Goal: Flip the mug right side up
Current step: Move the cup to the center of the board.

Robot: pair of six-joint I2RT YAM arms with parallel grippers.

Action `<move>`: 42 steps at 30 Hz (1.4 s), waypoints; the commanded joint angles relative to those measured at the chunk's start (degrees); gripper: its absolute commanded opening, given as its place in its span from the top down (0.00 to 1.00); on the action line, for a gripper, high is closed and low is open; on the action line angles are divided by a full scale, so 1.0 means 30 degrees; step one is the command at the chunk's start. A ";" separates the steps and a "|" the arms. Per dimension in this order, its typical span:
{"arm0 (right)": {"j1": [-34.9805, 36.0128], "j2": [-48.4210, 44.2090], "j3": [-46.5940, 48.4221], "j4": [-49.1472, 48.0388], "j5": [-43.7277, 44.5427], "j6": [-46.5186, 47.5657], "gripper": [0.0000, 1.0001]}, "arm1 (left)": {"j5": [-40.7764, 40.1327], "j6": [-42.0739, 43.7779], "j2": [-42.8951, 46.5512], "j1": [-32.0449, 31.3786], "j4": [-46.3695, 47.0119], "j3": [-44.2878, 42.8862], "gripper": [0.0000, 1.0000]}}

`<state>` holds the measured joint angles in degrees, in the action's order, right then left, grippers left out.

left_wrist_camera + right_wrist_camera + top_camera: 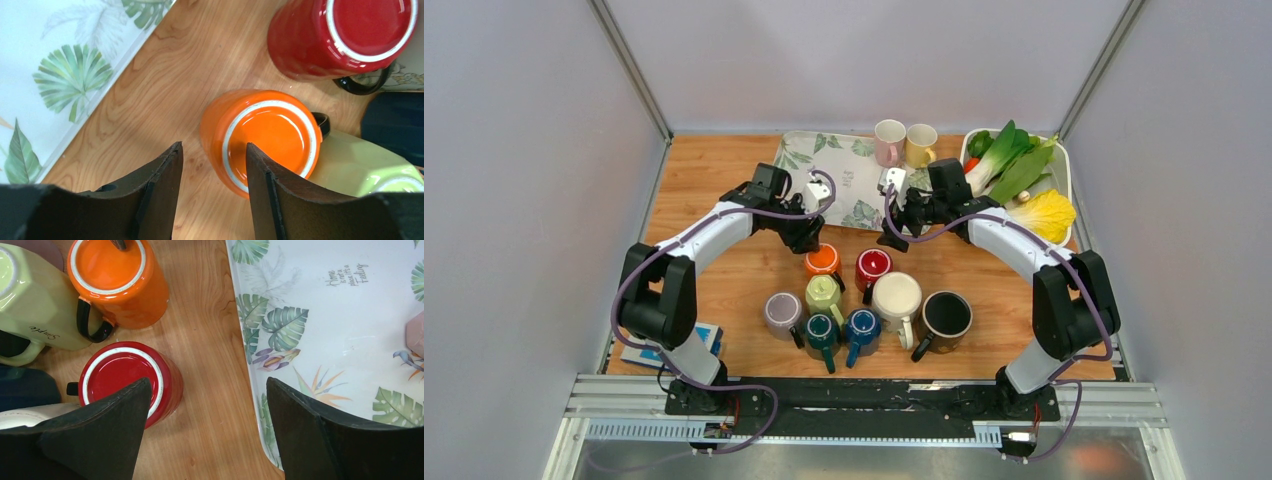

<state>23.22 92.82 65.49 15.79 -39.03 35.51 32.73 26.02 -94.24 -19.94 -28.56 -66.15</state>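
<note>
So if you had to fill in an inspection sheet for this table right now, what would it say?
Surface: wooden table, no spills seen.
Job's things: orange mug upside down, base showing.
Clutter: red mug, six more mugs, leaf-print tray holding a pink mug and a yellow mug, vegetable bin, blue booklet.
Grippers: left fingers open above the orange mug; right fingers open above the red mug and the tray edge.
Cables: a purple cable runs along each arm, no snag seen.
Surroundings: plain grey walls, metal rail at the near edge.
</note>
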 commanded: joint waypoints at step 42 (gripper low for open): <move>0.0608 0.0928 0.1399 0.1652 -0.0927 0.1428 0.12 | 0.3206 0.6477 1.0095 0.3953 -0.4960 0.2040 0.36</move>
<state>24.69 94.72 67.46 20.73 -39.55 38.79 31.97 35.66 -64.84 -3.66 -38.30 -59.59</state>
